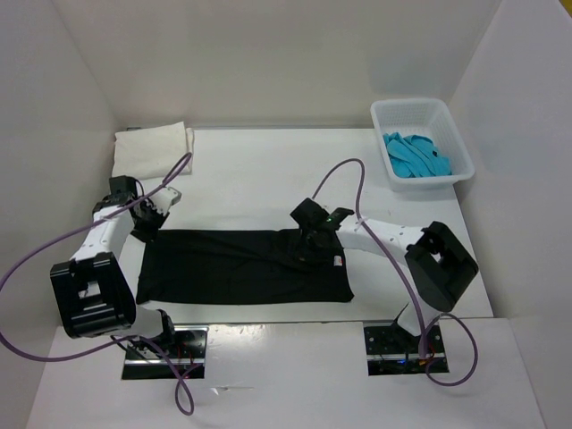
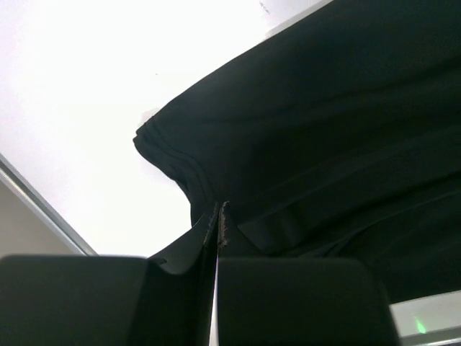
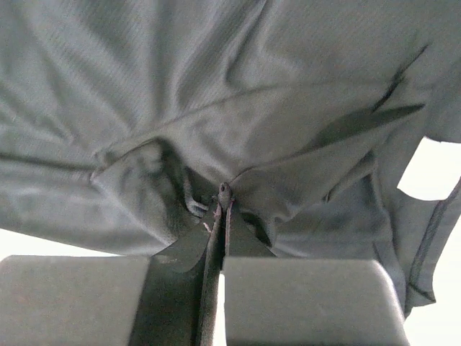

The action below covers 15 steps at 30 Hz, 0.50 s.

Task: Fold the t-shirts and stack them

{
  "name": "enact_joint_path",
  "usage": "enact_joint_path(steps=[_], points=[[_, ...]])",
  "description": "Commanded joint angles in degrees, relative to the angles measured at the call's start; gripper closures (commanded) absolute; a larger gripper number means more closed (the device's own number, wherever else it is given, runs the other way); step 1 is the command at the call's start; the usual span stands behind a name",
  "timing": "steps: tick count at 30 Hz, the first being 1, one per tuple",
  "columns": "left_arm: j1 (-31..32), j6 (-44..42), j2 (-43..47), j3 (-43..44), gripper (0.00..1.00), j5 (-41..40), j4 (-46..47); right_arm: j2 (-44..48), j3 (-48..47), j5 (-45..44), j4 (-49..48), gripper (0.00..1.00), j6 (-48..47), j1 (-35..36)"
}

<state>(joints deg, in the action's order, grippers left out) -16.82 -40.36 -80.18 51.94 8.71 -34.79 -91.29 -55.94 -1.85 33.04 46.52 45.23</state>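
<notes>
While left hand point(image 2: 219, 220) and right hand point(image 3: 223, 198) clamp shut on black t-shirt point(image 1: 232, 268) mid-fold, cream t-shirt point(image 1: 152, 150) sits folded, far-left corner; turquoise t-shirt point(image 1: 416, 154) waits in basket point(image 1: 451, 125).

3 t-shirts: cream tee point(image 1: 152, 150), black tee point(image 1: 237, 268), turq. tee point(image 1: 416, 155); 1 basket point(image 1: 409, 104)

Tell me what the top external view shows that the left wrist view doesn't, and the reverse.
Only top external: the cream-white t-shirt folded at the back left, the basket holding the turquoise t-shirt at the back right, and the right gripper pinching the black t-shirt toward its right end. Only left wrist: close up, the left gripper with jaws shut on the shirt's edge, beside a layered, folded corner. Both: the black t-shirt on the white table, with the left gripper at its corner.
</notes>
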Motion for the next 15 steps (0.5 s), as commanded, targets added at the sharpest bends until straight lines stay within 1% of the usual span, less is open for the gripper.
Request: enact_joint_path(steps=[1,3,5,8,11,15], points=[[0.12,2.46,-1.46,4.89,1.00,2.88,1.39,-3.10,-5.12,-5.52,-1.40,1.00,-0.63,0.38],[0.12,4.84,-4.70,9.03,1.00,4.55,1.39,-7.23,-11.62,-9.90,1.76,1.00,-1.87,-0.75],[0.12,7.65,-6.91,14.99,1.00,6.93,1.39,-10.56,-17.23,-11.24,3.17,1.00,-3.89,-2.60],[0.12,10.65,-10.95,20.02,1.00,7.46,2.00,-12.51,-22.69,-13.00,3.70,1.00,-5.47,-6.03],[0.12,11.71,-11.58,20.74,1.00,7.46,3.23,-12.51,-24.04,-13.53,4.40,1.00,-5.48,-7.35],[0.12,11.71,-9.21,17.76,1.00,6.23,5.42,-9.63,-20.09,-11.69,3.26,1.00,-5.48,-7.35]])
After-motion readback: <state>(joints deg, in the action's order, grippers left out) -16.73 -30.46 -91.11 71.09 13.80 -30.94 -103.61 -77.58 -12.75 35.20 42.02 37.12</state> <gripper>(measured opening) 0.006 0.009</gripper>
